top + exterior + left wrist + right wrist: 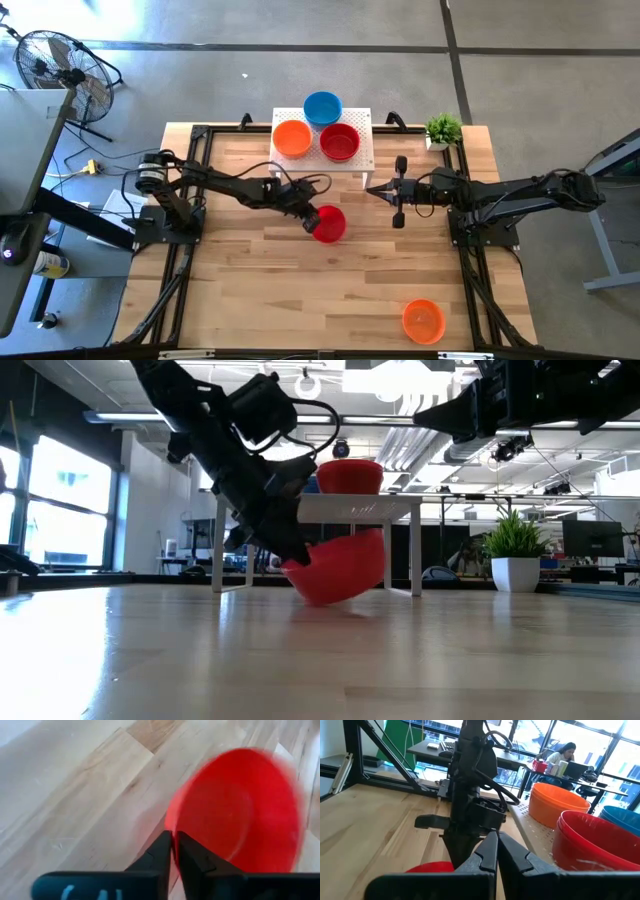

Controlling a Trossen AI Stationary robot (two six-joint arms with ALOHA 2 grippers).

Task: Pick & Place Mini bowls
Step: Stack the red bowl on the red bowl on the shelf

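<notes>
A red mini bowl [330, 225] hangs tilted in the middle of the table, in front of the white stand [364, 125]. My left gripper [308, 214] is shut on it from the bowl's left. In the low view the bowl's [340, 568] lowest side is at the table top. I cannot tell whether it touches. On the stand sit an orange bowl [292, 138], a blue bowl [322, 106] and another red bowl [340, 142]. A second orange bowl [423, 320] rests on the table near the front right. My right gripper [372, 189] hovers shut to the right of the held bowl, holding nothing. My left gripper pinches the red bowl's rim [169, 822] on the side toward the table's left. One finger [192, 855] is inside the bowl and the other is outside. The fingers slant down from the left. The bowl is tipped steeply, its opening toward the gripper.
A small green plant in a white pot [443, 128] stands at the table's back right corner, beside the stand. Black frame rails [190, 150] run along the table's edges. Bare wood lies across the table's near half, apart from the orange bowl.
</notes>
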